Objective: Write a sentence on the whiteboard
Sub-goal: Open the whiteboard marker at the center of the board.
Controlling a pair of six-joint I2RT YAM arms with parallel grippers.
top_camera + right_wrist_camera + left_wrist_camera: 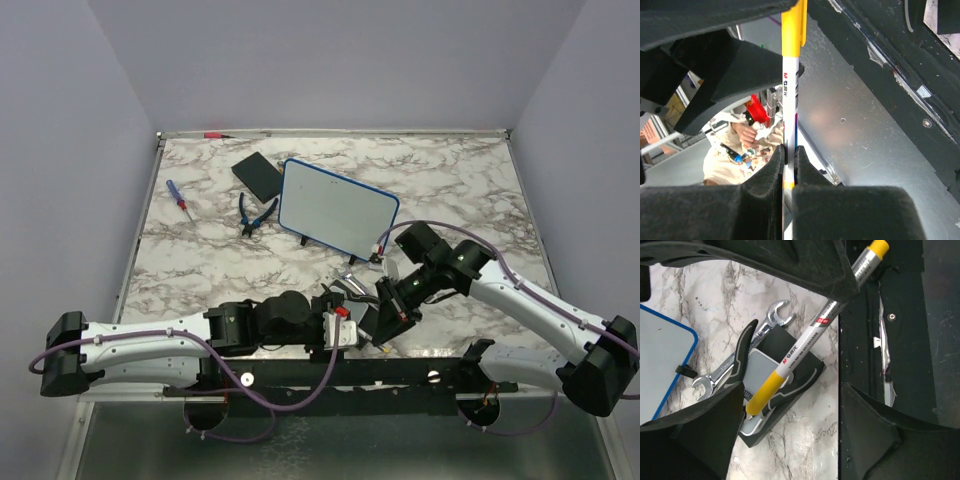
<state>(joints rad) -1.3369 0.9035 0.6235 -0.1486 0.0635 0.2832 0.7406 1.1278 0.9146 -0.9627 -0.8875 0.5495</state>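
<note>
Lettering on the one marker [812, 332] looks like "M&G", starting with a red M. My right gripper [789, 155] is clamped tight on its barrel. My left gripper [790, 440] stands wide, holding nothing, astride the yellow cap. One whiteboard [338, 207] stands upper centre. One wrench [777, 317] lies beside the marker.

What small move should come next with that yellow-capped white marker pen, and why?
Probably closing the left gripper on the yellow-capped white marker pen to uncap it. The right gripper clamps the barrel, the left stands open beside the cap, and the blue-rimmed whiteboard looks blank.
</note>
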